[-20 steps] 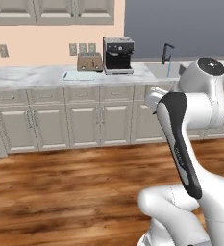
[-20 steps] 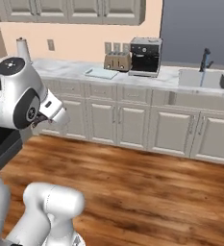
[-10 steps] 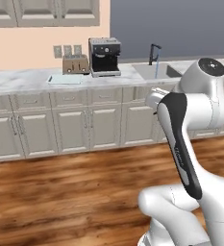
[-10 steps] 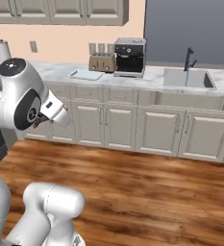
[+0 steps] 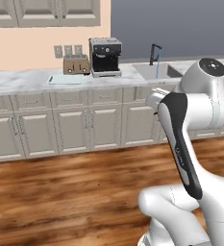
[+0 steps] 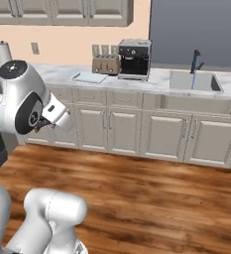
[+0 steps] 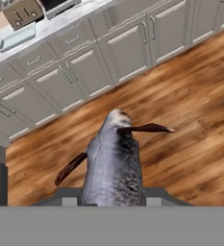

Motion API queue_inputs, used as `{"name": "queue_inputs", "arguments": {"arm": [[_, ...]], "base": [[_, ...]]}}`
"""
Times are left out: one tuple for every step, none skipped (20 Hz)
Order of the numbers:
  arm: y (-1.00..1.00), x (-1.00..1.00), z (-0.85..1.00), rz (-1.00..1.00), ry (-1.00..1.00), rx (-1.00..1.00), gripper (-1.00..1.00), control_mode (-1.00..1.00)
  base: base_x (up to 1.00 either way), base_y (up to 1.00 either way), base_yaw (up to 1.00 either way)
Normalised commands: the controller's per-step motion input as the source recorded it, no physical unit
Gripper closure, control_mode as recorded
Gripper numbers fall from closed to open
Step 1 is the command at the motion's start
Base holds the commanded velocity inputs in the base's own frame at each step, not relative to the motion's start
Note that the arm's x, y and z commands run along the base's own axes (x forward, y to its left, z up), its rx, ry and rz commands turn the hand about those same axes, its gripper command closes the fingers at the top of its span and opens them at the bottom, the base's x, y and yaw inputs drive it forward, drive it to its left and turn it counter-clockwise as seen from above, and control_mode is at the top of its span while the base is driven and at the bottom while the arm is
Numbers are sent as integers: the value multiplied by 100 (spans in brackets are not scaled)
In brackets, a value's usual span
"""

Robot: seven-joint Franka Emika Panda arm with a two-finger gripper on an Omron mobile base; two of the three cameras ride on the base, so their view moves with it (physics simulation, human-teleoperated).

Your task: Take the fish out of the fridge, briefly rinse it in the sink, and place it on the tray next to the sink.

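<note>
Now end effector [image 7: 112,199] clamps fish [image 7: 113,161] above bare wood floor [image 7: 180,105], well clear of cabinets [image 7: 128,48].

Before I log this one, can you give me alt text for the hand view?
A grey fish with dark fins fills the centre, held in the gripper above a wooden floor. Beyond it run grey cabinets under a marble counter carrying the pale tray and tan toaster.

white marble counter [image 5: 31,79] over grey cabinets, pale blue-green tray [image 5: 65,79] flat on it, tan toaster [image 5: 76,64] just behind tray, black coffee machine [image 5: 105,56] beside toaster, sink [image 6: 193,81] w/ black faucet [image 6: 196,60] set in counter further along, wood floor [image 6: 151,198] below
</note>
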Motion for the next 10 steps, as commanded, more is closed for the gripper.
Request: {"name": "queue_inputs", "arguments": {"arm": [[0, 0, 0, 0, 0, 0, 100, 100], [0, 0, 0, 0, 0, 0, 100, 100], [0, 0, 0, 0, 0, 0, 100, 100], [0, 0, 0, 0, 0, 0, 100, 100], [0, 0, 0, 0, 0, 0, 100, 100], [0, 0, 0, 0, 0, 0, 100, 100], [0, 0, 0, 0, 0, 0, 100, 100], [0, 0, 0, 0, 0, 0, 100, 100], [0, 0, 0, 0, 0, 0, 100, 100], [0, 0, 0, 0, 0, 0, 100, 100]], "base": [[100, -40, 21], [100, -56, 17], [100, -46, 0], [100, 0, 0], [100, 74, 9], [83, 100, 9], [76, 100, 7], [87, 100, 7], [83, 84, 6], [86, 46, 0]]}}
